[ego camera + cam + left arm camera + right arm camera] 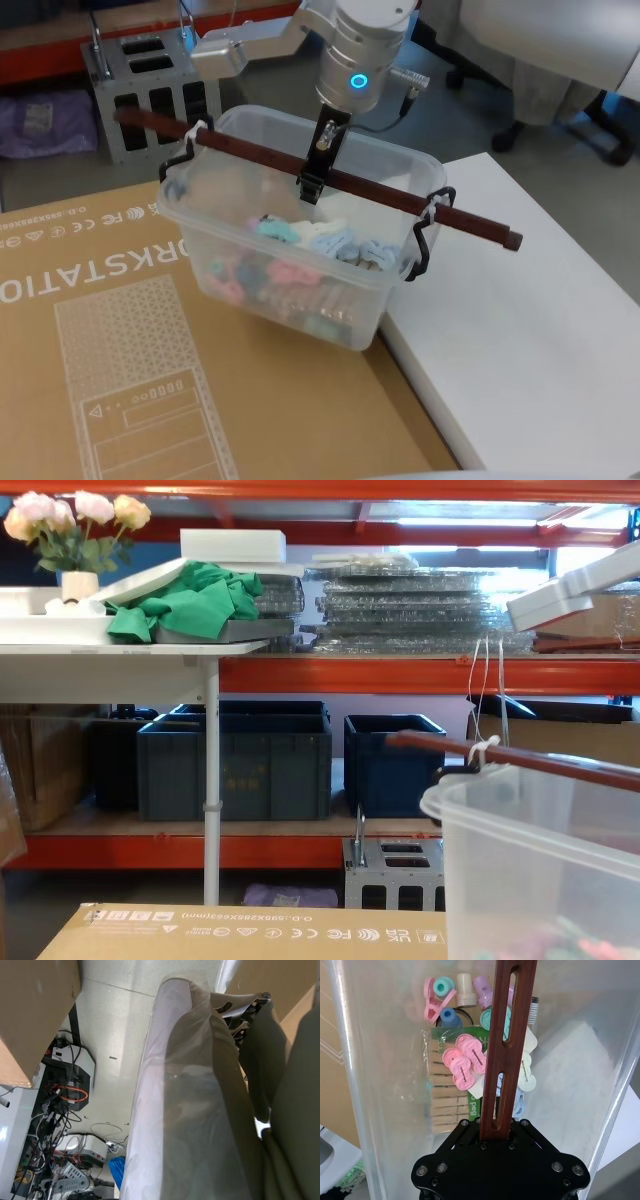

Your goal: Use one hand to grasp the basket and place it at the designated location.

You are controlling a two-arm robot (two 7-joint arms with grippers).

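Before us lies a flat brown cardboard sheet printed with white lettering (120, 330), and to its right a white tabletop (540, 310); the two meet under the near right corner of the tub. Beyond the cardboard, on the grey floor at far left, stands a grey metal box with slotted top and handles (150, 95). From the chest view we see orange shelving (330, 675) holding dark blue plastic crates (240, 755), a white table on a white leg (211, 780) with a heap of green cloth (190, 600), and a white vase of pale roses (75, 530) at far left.

The large translucent white plastic basket (300, 290) sits mostly over the right edge of the cardboard, its right corner over the white tabletop; whether it rests on them or hangs just above we cannot tell. Its long dark red-brown bar handle (240, 152) runs from far left to near right across the open top, tied on with white zip ties (430, 207) beside black hooks (420, 245). Inside are pastel clips and a pack of wooden pegs (445, 1100) (pink, teal, blue ones among them).

The right arm's silver-grey wrist with a blue ring light (358, 82) comes down from the far side, and its black right gripper (318, 170) is clamped on the middle of the bar; the right wrist view shows the slotted bar rising from between the black jaws.

We cannot tell the state of the left gripper; its wrist view shows plastic-wrapped grey shapes and floor cables.
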